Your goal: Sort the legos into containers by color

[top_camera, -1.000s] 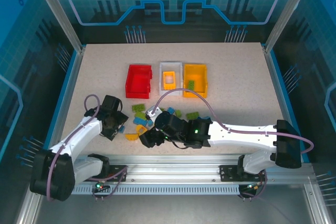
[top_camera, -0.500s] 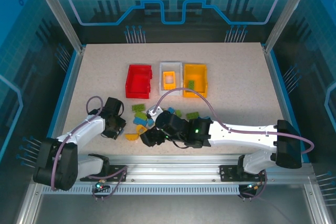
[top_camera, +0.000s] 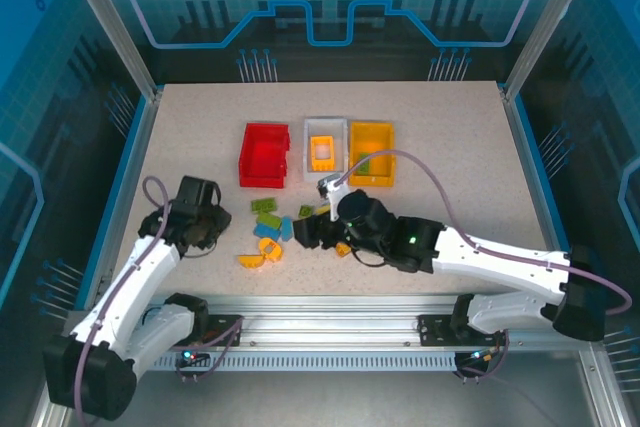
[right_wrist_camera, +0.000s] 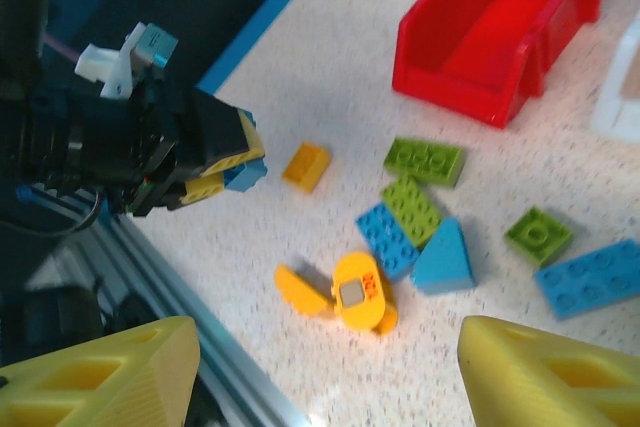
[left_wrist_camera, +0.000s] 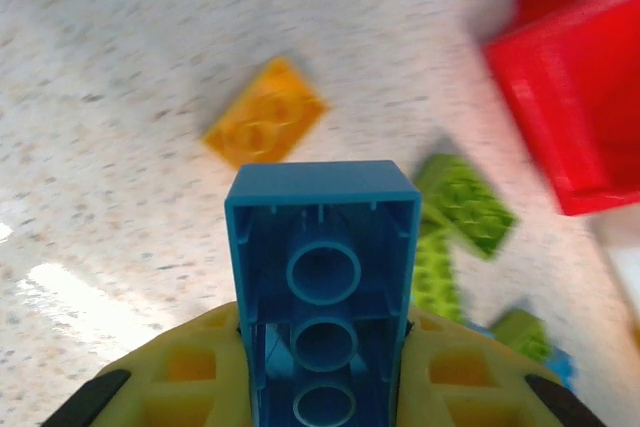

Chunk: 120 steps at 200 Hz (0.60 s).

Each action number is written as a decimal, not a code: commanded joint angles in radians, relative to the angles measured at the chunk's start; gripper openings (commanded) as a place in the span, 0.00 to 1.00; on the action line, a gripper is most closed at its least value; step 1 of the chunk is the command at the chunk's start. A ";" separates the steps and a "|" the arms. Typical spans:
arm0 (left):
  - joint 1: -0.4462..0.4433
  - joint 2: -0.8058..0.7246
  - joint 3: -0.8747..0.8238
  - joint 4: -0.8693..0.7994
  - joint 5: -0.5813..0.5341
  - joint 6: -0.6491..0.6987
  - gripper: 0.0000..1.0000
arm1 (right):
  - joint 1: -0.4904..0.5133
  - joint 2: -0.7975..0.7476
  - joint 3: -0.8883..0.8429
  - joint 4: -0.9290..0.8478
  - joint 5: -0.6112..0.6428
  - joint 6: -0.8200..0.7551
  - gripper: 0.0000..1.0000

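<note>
Blue brick [left_wrist_camera: 322, 297] is sitting pinched in the left fingers [left_wrist_camera: 175, 382] while the right fingers [right_wrist_camera: 545, 372] are hanging wide open over the legos [right_wrist_camera: 415, 212], holding nothing.

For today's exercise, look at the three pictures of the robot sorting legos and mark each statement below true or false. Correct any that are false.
1. The left gripper is shut on a blue brick. True.
2. The red bin holds several bricks. False: it looks empty.
3. The right gripper grips a green brick. False: its jaws stand wide open above the loose pile, with nothing between them.
4. The white bin stands between the red bin and the orange-yellow bin. True.
5. A green brick lies in the orange-yellow bin. True.
</note>
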State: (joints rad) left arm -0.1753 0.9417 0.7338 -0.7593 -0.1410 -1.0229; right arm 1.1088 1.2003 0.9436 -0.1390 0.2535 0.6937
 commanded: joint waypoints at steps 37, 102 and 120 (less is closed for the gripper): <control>-0.007 0.447 0.400 0.006 0.204 0.466 0.16 | -0.131 0.004 0.050 0.063 -0.019 0.064 0.71; -0.005 0.929 0.822 -0.131 0.125 0.613 0.26 | -0.156 0.016 0.080 -0.020 0.006 0.087 0.71; -0.006 0.997 0.869 -0.132 0.139 0.608 0.29 | -0.157 0.011 0.072 -0.031 0.014 0.091 0.71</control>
State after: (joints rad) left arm -0.1795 1.8690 1.5333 -0.8181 -0.0063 -0.4686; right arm 0.9623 1.2198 1.0035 -0.1387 0.2470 0.7631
